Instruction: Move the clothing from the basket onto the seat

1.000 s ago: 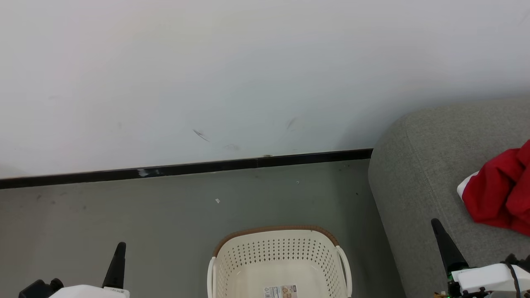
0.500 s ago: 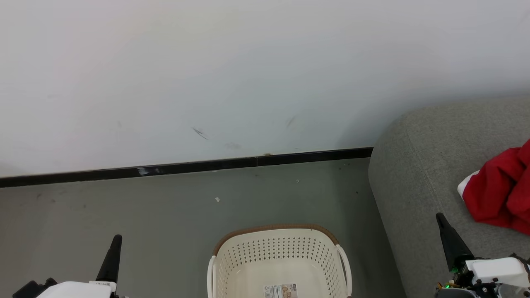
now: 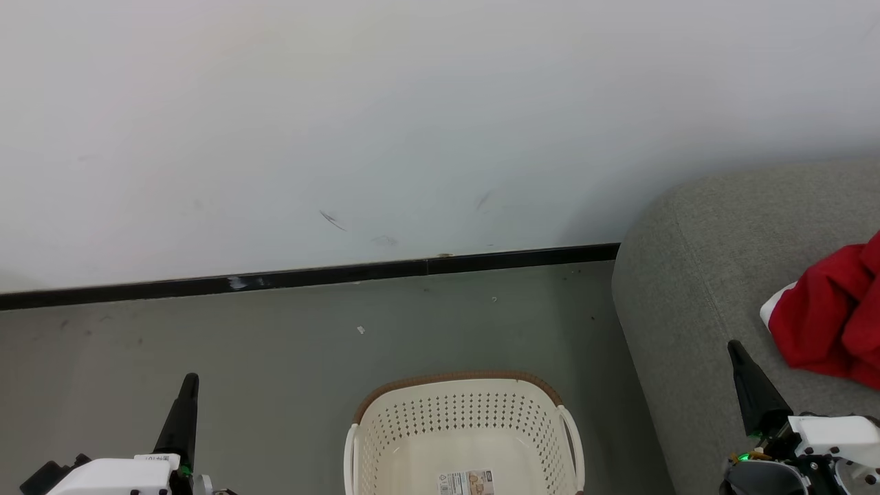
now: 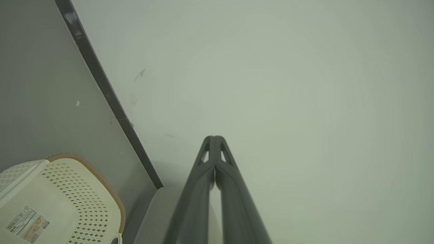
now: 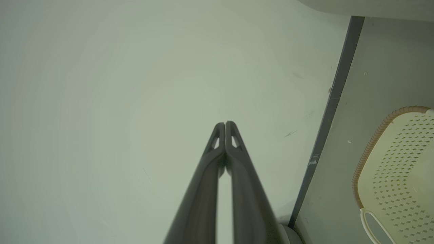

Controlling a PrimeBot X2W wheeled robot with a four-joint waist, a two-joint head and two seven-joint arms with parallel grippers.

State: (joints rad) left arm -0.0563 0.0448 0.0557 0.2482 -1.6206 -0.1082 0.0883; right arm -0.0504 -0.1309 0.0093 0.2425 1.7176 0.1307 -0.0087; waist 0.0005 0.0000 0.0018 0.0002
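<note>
**Entry: closing check, clothing transfer**

- Laundry basket (image 3: 457,379): I am looking into it from the head view. The perforated walls and the part of the bottom around the label sticker (image 3: 467,483) are showing bare. The near part is cut off by the view's lower edge.
- Red clothing (image 3: 821,323): it is lying bunched, with a bit of white trim, to the right of the basket and up on the sofa (image 3: 687,275). I cannot tell whether the heap is one garment or two.
- Left gripper (image 3: 190,382): I am holding it over the floor (image 3: 275,344), to the left of the basket and well apart from it. The fingers are pressed together to the tips, with nothing between them.
- Right gripper (image 3: 735,346): I am holding it to the right of the basket, over the sofa's near side and short of the clothing. The fingers are likewise closed tip to tip and carrying nothing.
- Skirting board (image 3: 309,278): it is running along the wall beyond the basket.

**Step, as I am judging it:** the transfer is looking finished or nearly so, and I am confirming it.

**Doing it well:**
- I should be tilting the head down until the basket's whole bottom is in view before calling it empty.
- I should be keeping both arms wide of the basket's handles.
- I should be keeping the right fingers off the fabric, so that no fold is snagged and dragged towards the basket.
</note>
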